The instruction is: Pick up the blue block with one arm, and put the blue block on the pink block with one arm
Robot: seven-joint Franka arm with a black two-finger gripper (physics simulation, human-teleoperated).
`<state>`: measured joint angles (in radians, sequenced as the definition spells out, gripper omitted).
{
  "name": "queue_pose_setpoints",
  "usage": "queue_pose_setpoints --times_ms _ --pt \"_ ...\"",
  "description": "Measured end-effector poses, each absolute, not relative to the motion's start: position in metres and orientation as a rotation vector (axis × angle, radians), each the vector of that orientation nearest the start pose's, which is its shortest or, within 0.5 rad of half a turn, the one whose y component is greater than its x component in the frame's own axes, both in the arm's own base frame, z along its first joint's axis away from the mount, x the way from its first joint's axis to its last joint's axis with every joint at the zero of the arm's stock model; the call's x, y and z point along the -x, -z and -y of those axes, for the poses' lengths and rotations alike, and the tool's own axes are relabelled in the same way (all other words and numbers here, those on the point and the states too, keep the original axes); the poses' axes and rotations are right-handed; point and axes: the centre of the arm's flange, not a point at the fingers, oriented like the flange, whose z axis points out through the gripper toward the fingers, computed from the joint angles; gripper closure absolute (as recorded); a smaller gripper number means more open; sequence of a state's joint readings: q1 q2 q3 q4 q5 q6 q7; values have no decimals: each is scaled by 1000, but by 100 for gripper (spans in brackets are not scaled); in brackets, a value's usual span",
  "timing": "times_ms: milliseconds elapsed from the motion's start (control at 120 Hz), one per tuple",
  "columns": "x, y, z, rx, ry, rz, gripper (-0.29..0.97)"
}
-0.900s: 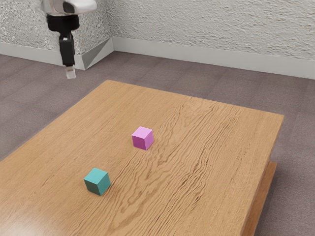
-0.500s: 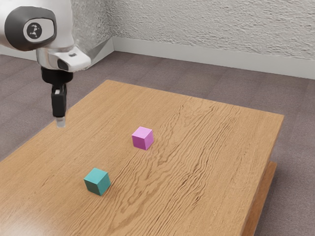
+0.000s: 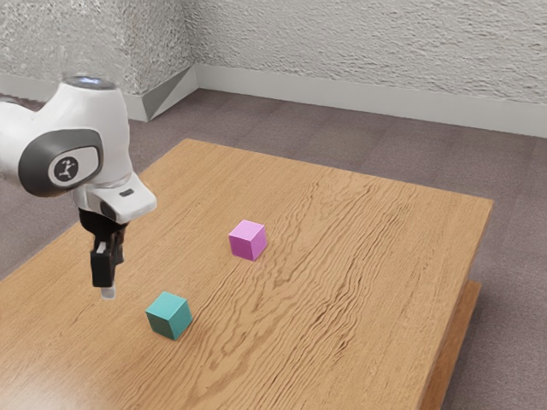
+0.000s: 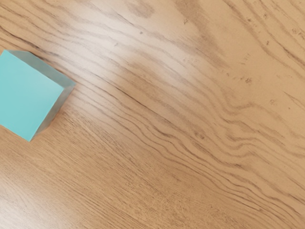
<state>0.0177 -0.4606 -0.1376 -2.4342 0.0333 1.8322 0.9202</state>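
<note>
Nr blue block [image 3: 168, 314], apart: jaws.

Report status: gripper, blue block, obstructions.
Gripper low over the table, at the exterior view's left of the blue block, not touching it. Blue block on the table, ungrasped. Pink block apart, top bare, nothing between.

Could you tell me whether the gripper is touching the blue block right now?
Apart. The exterior view shows bare table wood between the gripper and the blue block.
</note>
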Motion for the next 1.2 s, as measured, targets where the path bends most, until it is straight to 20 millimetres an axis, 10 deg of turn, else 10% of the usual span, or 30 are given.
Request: queue_pose_setpoints --times_ms 633,1200 --pt "-428 -338 34 2385 -96 -2095 0" --pt "-474 -297 -4 2264 6 -2194 0"
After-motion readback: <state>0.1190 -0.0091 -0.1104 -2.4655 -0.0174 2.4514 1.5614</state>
